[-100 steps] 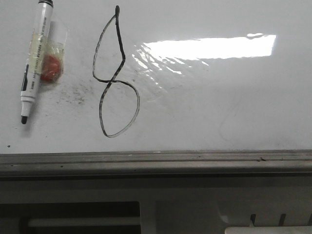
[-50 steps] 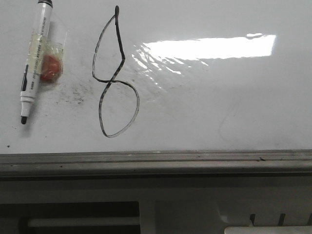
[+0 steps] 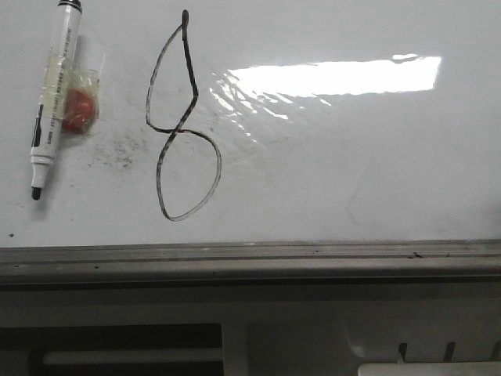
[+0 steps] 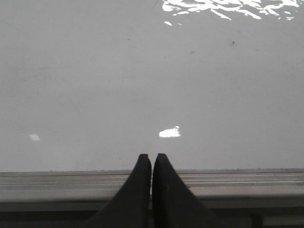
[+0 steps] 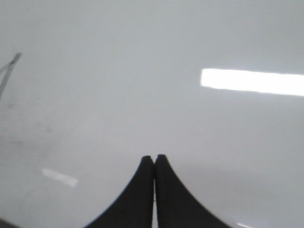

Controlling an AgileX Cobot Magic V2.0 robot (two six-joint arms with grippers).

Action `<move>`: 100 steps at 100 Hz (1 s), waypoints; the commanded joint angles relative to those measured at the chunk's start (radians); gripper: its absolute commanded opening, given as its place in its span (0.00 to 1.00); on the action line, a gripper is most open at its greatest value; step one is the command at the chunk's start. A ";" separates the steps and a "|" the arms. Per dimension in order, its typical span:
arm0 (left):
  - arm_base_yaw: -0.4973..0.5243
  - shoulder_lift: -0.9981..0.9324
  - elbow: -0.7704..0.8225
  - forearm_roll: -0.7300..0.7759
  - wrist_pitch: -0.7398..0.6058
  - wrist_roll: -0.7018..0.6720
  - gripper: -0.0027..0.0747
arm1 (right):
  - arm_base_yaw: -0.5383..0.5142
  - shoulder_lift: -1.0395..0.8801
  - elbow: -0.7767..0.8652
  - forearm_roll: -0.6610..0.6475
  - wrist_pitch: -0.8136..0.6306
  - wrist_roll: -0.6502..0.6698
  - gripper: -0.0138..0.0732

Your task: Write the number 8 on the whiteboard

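Note:
A thin black number 8 (image 3: pixel 181 125) is drawn on the glossy whiteboard (image 3: pixel 352 172), left of the middle in the front view. A white marker with a black tip (image 3: pixel 51 102) lies on the board to the left of the 8, uncapped, with clear tape and a red blob (image 3: pixel 78 108) on it. No gripper shows in the front view. My left gripper (image 4: pixel 152 157) is shut and empty over the board's grey edge rail (image 4: pixel 237 183). My right gripper (image 5: pixel 154 158) is shut and empty above bare board; a stroke of the 8 (image 5: pixel 8 71) shows at that view's edge.
A grey metal rail (image 3: pixel 250 262) runs along the board's near edge. A bright light reflection (image 3: pixel 337 77) lies right of the 8. Faint grey specks (image 3: pixel 117 153) sit between the marker and the 8. Robot base parts (image 3: pixel 235 345) show below the rail.
The whole front view has shifted a few pixels to the left. The 8, the marker and the board keep their places relative to each other.

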 commanded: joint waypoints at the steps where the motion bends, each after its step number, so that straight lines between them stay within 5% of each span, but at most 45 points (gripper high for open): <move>1: 0.001 -0.032 0.032 -0.010 -0.066 0.002 0.01 | -0.101 -0.023 0.013 -0.043 -0.052 0.045 0.09; 36: 0.001 -0.032 0.032 -0.010 -0.066 0.002 0.01 | -0.325 -0.338 0.013 -0.058 0.533 0.047 0.09; 100: 0.001 -0.031 0.032 -0.010 -0.065 0.002 0.01 | -0.342 -0.330 0.013 -0.073 0.620 0.047 0.09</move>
